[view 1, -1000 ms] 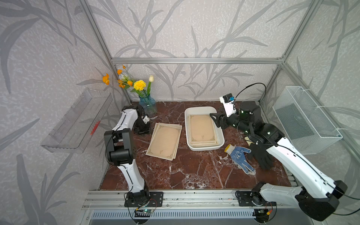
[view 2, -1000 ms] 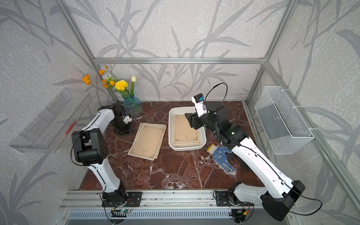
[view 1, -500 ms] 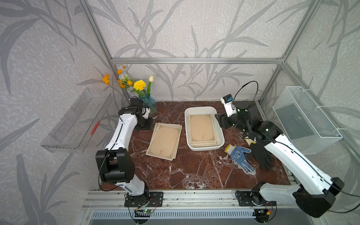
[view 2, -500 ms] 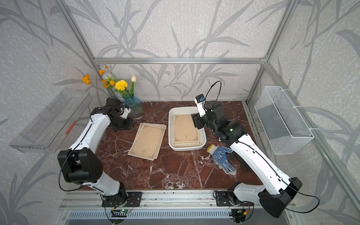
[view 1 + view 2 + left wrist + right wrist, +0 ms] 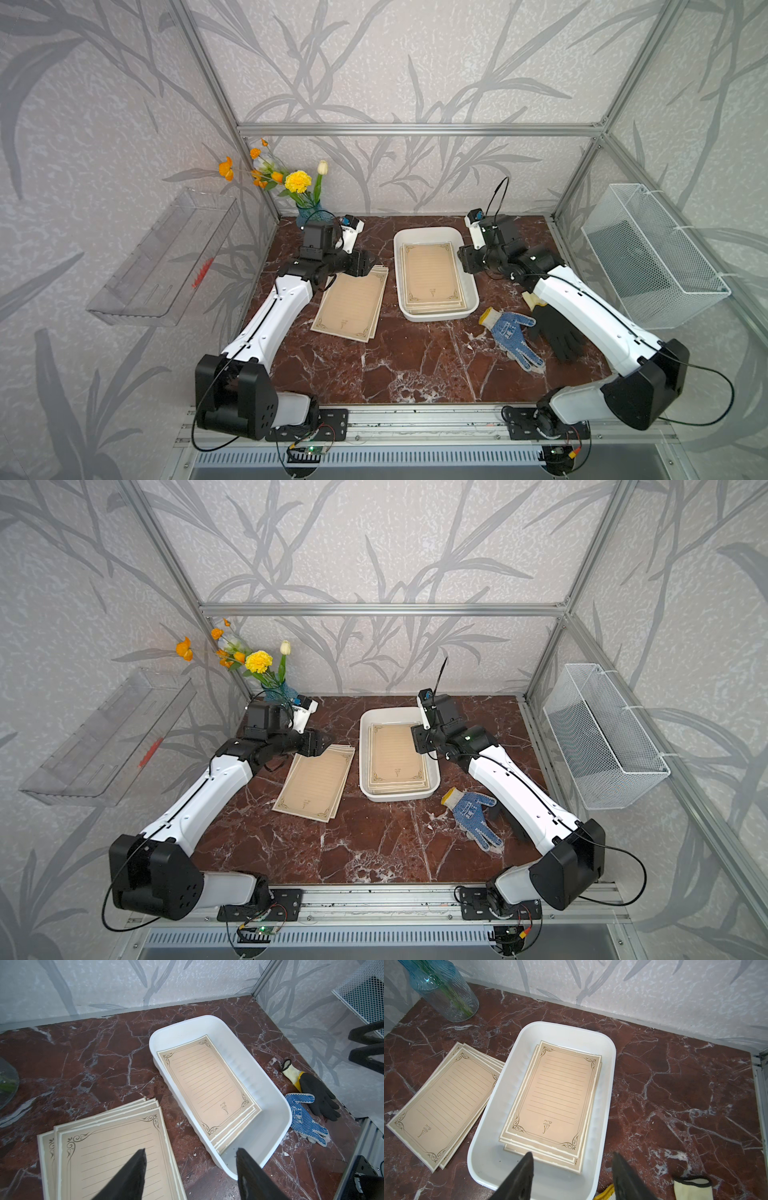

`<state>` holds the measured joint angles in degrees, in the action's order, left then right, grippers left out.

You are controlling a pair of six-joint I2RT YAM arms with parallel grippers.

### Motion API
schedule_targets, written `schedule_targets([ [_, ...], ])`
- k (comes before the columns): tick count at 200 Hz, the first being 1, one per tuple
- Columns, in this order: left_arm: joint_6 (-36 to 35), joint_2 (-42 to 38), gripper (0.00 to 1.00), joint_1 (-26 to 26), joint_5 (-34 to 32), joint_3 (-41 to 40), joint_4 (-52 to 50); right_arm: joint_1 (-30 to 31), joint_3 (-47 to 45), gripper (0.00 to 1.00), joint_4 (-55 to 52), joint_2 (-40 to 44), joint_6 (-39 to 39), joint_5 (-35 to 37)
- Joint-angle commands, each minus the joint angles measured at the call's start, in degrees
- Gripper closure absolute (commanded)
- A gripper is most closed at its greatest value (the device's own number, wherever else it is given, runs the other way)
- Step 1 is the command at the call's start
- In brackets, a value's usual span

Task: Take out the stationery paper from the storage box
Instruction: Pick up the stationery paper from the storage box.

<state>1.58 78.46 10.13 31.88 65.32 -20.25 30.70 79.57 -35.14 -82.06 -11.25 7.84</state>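
Status: my left gripper (image 5: 190,1150) is spread wide, nothing between the fingers (image 5: 133,1174). It hangs over the 12 o'clock end of the loose sheets (image 5: 351,301), which lie fanned on the marble table (image 5: 395,374) at 9 o'clock of the storage box (image 5: 436,316). My right gripper (image 5: 572,1153) is also apart and empty, poised at the box's 3 o'clock rim. The stationery paper (image 5: 432,272) lies flat in the box, several sheets slightly offset, emblem end toward 6 o'clock. The box sits just past table centre toward 12 o'clock. Blue-dotted glove (image 5: 513,336) and black glove (image 5: 559,340) lie at 4 o'clock of the box, vase (image 5: 446,997) in the 11 o'clock corner.
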Motion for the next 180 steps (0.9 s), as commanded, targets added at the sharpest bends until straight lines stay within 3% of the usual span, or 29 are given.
schedule_targets([
  [1, 3.8, -0.3, 0.32, 0.7, 1.7, 0.5, 4.2, 0.0, 0.5, 0.41, -2.3, 0.0, -4.2, -1.5],
  [32, 7.8, -0.6, 0.32, 0.7, 2.0, 0.2, 5.4, 0.0, 1.2, 0.41, -3.9, 0.4, -5.2, -5.2],
  [57, 9.6, 0.1, 0.32, 0.7, 0.7, 0.4, 5.5, 0.0, 1.9, 0.4, -5.1, 0.4, -4.7, -3.9],
  [180, 9.1, 3.9, 0.32, 0.7, 0.1, -0.2, 3.9, -0.1, -3.5, 0.4, -0.7, 0.1, -1.2, -2.8],
])
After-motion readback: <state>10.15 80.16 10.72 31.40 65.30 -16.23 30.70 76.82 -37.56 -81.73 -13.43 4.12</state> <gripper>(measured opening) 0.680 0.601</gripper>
